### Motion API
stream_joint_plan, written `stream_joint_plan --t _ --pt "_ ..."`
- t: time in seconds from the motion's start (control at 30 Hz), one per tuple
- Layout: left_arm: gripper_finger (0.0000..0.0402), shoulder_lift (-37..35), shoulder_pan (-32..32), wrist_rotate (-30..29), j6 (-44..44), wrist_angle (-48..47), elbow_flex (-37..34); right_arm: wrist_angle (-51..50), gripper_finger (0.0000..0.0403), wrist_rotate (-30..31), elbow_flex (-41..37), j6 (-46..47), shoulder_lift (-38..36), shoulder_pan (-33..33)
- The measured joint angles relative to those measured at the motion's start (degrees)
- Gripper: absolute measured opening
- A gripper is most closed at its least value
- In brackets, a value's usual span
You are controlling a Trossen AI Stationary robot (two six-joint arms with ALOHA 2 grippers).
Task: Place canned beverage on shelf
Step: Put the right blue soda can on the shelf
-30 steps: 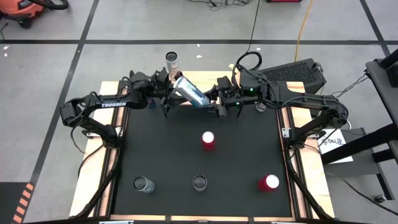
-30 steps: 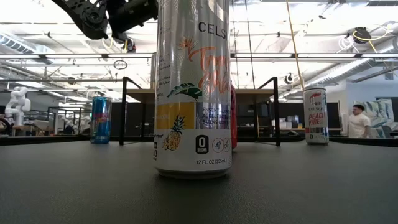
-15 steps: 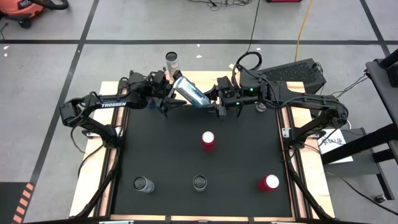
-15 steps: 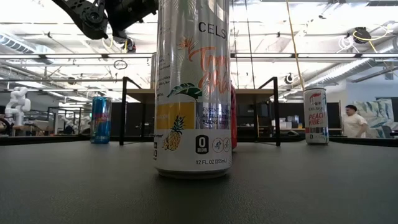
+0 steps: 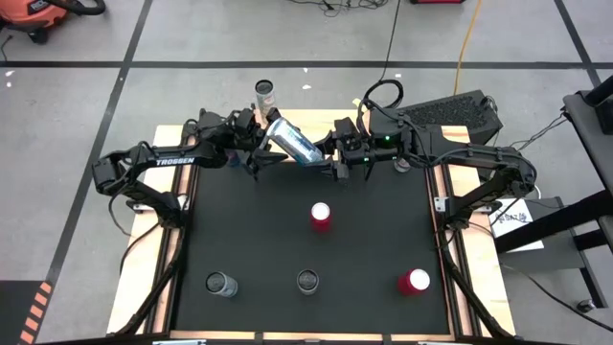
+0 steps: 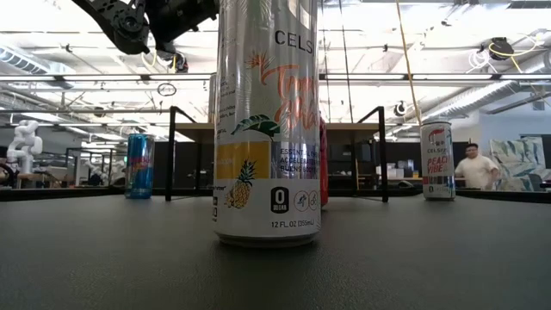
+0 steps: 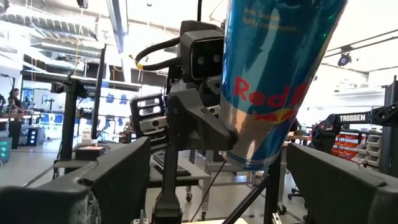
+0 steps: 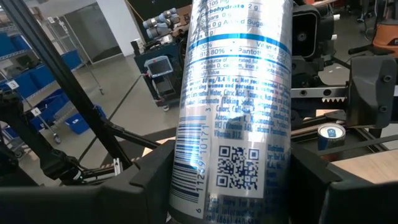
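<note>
One tilted Red Bull can [image 5: 294, 142] sits gripped in the right hand [image 5: 326, 153]; left hand [image 5: 257, 146] open.

Tilted can [image 5: 294, 143] btwn both arms at mat's [image 5: 249, 240] far edge; three cans along near edge.

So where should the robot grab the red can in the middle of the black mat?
Probably around its round side, just below the top, coming from above. The red can stands upright and alone on the mat, so fingers fit either side.
</note>
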Motion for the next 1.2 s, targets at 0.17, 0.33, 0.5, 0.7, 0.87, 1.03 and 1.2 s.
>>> stream_joint_plan --t 0.17,0.33,0.5,0.7,0.87,1.03,1.2 --pt "0.0379 0.00 0.00 -0.20 0.02 0.01 0.00 0.00 0.0208 0.00 0.00 0.05 0.00 0.01" --pt "0.0379 0.00 0.00 -0.87 -0.07 0.04 0.00 0.00 0.0208 0.01 0.00 0.11 -0.02 0.01" --pt "0.0379 0.00 0.00 -1.15 0.19 0.16 0.00 0.00 0.0208 0.01 0.00 0.02 -0.02 0.01" --pt "0.0379 0.03 0.00 -1.25 -0.03 -1.93 0.00 0.00 0.0208 0.01 -0.01 0.00 -0.02 0.01" --pt "0.0379 0.04 0.00 -0.80 0.14 -3.43 0.00 -0.02 0.0208 -0.04 -0.02 -0.02 -0.02 0.01" --pt "0.0379 0.04 0.20 2.93 0.48 -0.06 0.00 0.00 0.0208 -1.70 -0.02 0.09 -0.02 0.01" --pt "0.0379 0.04 0.01 5.88 0.52 6.46 0.00 0.27 0.0208 -2.96 -0.02 0.18 -0.02 0.01"
